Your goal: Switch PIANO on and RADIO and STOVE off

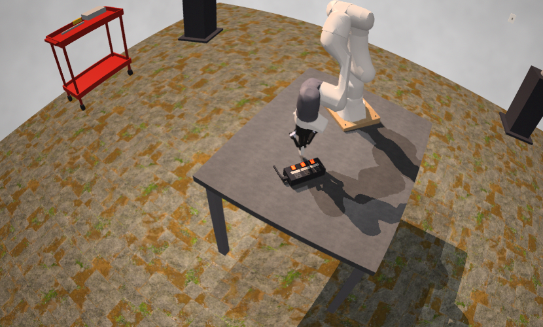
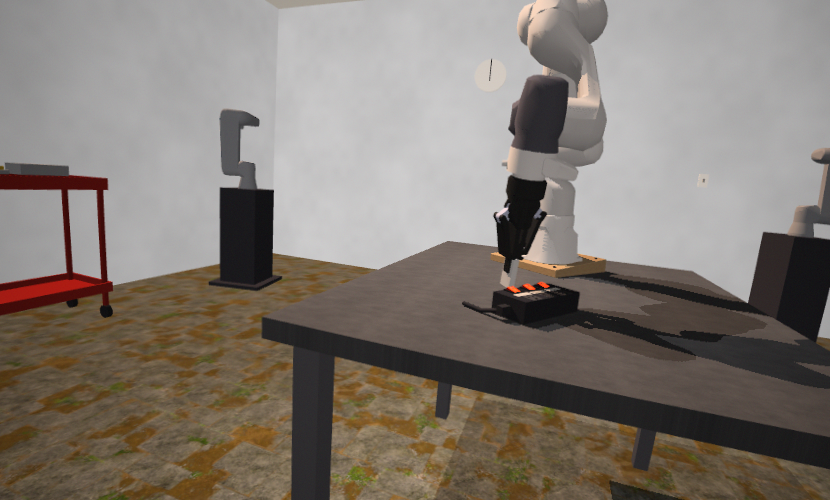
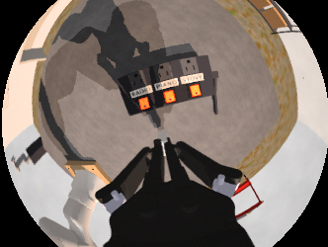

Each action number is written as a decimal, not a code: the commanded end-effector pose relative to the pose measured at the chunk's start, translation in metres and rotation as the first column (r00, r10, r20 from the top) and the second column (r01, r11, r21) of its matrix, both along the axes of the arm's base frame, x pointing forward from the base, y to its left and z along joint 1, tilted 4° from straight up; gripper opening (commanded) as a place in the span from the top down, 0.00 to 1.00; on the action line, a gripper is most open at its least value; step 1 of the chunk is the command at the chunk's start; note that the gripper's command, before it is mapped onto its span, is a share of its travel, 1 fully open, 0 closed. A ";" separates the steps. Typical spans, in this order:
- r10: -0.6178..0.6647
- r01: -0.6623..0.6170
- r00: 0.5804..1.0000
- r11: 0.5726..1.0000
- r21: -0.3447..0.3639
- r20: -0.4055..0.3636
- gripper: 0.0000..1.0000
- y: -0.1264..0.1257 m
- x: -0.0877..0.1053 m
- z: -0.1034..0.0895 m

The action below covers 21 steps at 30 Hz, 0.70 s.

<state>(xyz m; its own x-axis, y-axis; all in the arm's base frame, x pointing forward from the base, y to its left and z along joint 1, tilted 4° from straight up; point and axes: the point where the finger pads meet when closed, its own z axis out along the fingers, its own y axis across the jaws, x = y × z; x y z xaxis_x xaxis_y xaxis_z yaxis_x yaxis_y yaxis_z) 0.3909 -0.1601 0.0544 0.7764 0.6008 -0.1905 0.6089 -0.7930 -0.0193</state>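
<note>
A black power strip [image 1: 304, 172] [image 2: 539, 302] [image 3: 169, 83] lies flat and the right way up on the dark table [image 1: 265, 121] [image 2: 405, 322]. It has three orange rocker switches [image 1: 302, 167] [image 2: 527, 290] [image 3: 169, 96] in a row with white labels beside them; the labels read RADIO, PIANO and STOVE. My gripper [image 1: 301, 152] [image 2: 511, 271] [image 3: 162, 135] is shut with a thin, pale stick between the fingers. Its tips point down and hang just above the strip's switch side, near the left and middle switches in the wrist view. I cannot tell whether the tips touch a switch.
The strip's short black cord [image 1: 277, 172] [image 2: 477, 306] sticks out toward the table's left edge. My arm's base stands on a wooden plate [image 1: 356, 120] [image 2: 552, 265] at the table's back. A red cart [image 1: 88, 52] [image 2: 33, 242] and black pedestals [image 1: 199, 20] [image 2: 246, 236] stand on the floor.
</note>
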 end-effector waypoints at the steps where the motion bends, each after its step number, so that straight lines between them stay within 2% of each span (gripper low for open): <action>1: -0.004 0.004 1.000 1.000 -0.001 -0.001 1.00 -0.002 -0.001 -0.001; 17: -0.004 0.004 1.000 1.000 -0.001 -0.001 1.00 -0.002 -0.001 -0.001; 21: -0.005 0.005 1.000 1.000 -0.004 -0.002 1.00 -0.003 -0.002 0.006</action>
<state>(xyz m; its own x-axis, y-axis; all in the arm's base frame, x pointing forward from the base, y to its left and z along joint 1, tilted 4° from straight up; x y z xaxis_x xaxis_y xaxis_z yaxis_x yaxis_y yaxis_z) 0.3907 -0.1609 0.0564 0.7772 0.5992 -0.1922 0.6078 -0.7939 -0.0172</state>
